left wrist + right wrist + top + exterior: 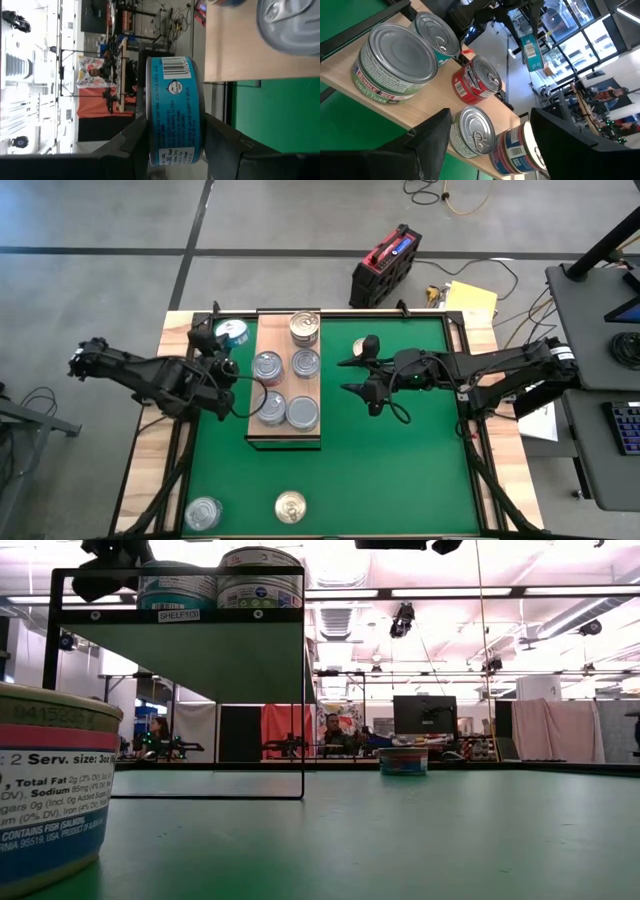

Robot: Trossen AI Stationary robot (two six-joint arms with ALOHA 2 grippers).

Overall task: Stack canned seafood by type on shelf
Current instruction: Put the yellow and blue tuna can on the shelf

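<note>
Low view: nearest can cut off at left edge, label partly readable. Shelf cans' tops cropped. Far can too small to identify.

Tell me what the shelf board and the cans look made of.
Shelf: looks like pale unfinished wood, matte, grain visible. Cans: apparently metal, shiny silver lids with pull tabs and glare; printed, probably paper labels wrap the sides, as on the teal can in the left gripper.

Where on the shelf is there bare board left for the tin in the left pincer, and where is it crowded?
On the shelf, bare wood shows at the far-left corner, beside the gold-lidded can and behind the silver cans. The rest is packed two abreast. The left pincer holds a teal tin beside that corner.
</note>
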